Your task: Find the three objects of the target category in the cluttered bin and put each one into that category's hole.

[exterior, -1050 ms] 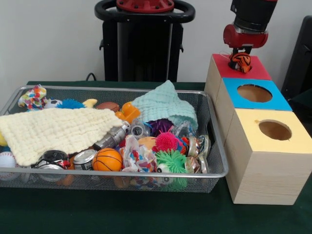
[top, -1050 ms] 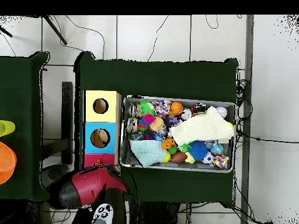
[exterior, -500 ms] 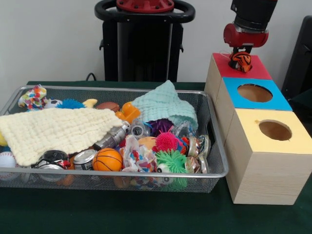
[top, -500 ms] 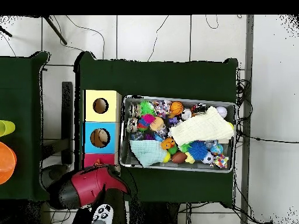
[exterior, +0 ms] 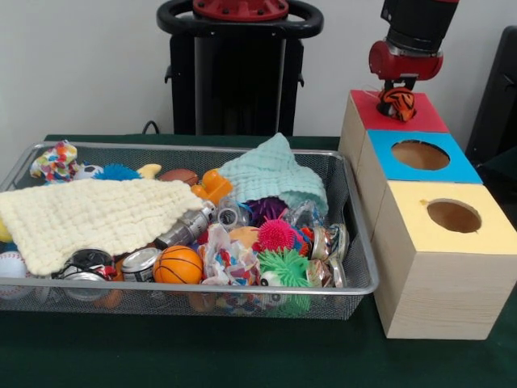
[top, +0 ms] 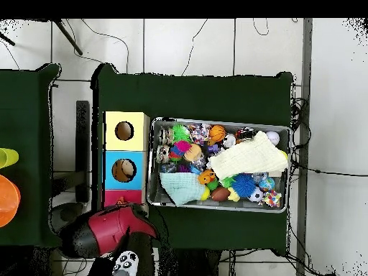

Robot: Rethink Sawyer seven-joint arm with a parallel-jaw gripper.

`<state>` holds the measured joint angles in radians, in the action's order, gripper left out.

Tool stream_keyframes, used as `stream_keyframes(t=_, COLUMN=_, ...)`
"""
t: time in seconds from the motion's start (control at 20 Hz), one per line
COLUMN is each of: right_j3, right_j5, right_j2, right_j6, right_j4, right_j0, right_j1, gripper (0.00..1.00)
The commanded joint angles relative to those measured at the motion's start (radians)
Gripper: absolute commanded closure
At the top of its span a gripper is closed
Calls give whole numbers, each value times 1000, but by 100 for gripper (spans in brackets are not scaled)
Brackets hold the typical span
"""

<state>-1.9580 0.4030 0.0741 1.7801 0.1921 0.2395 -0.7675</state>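
Orange-and-black striped toy (exterior: 397,103) hangs in our jaws over the red box (exterior: 418,119); we judge this the drop step, so next comes opening above its hole

Arm (exterior: 412,36): black cylindrical upper section, glossy red rounded collar beneath; from overhead, a red shell (top: 108,228) with black segments.

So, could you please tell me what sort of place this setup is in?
Probably a robotics lab: a wire bin of assorted toys, wooden boxes with coloured holed tops, and cables trailing over a tiled floor.
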Motion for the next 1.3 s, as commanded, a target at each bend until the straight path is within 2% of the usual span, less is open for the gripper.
stream_keyframes(t=0.05, right_j3=0, right_j5=6, right_j2=18, right_j6=104, right_j4=53, right_j0=2, right_j1=1, gripper=100)
stream_keyframes(t=0.15, right_j3=-7, right_j5=34, right_j2=42, right_j6=131, right_j4=47, right_j0=34, right_j1=0, gripper=100)
stream_keyframes(t=0.25, right_j3=-7, right_j5=-30, right_j2=36, right_j6=161, right_j4=36, right_j0=50, right_j1=41, gripper=100)
stream_keyframes(t=0.3, right_j3=-10, right_j5=-29, right_j2=33, right_j6=162, right_j4=31, right_j0=51, right_j1=42, gripper=100)
stream_keyframes(t=0.55, right_j3=-10, right_j5=96, right_j2=14, right_j6=117, right_j4=-4, right_j0=31, right_j1=10, gripper=100)
stream_keyframes(t=0.65, right_j3=3, right_j5=109, right_j2=13, right_j6=107, right_j4=-3, right_j0=28, right_j1=5, gripper=100)
stream_keyframes(t=0.75, right_j3=9, right_j5=96, right_j2=13, right_j6=103, right_j4=2, right_j0=23, right_j1=16, gripper=100)
stream_keyframes(t=0.95, right_j3=-2, right_j5=-9, right_j2=25, right_j6=114, right_j4=33, right_j0=17, right_j1=63, gripper=100)
stream_keyframes(t=1.3, right_j3=2, right_j5=-5, right_j2=56, right_j6=118, right_j4=47, right_j0=38, right_j1=50, gripper=100)
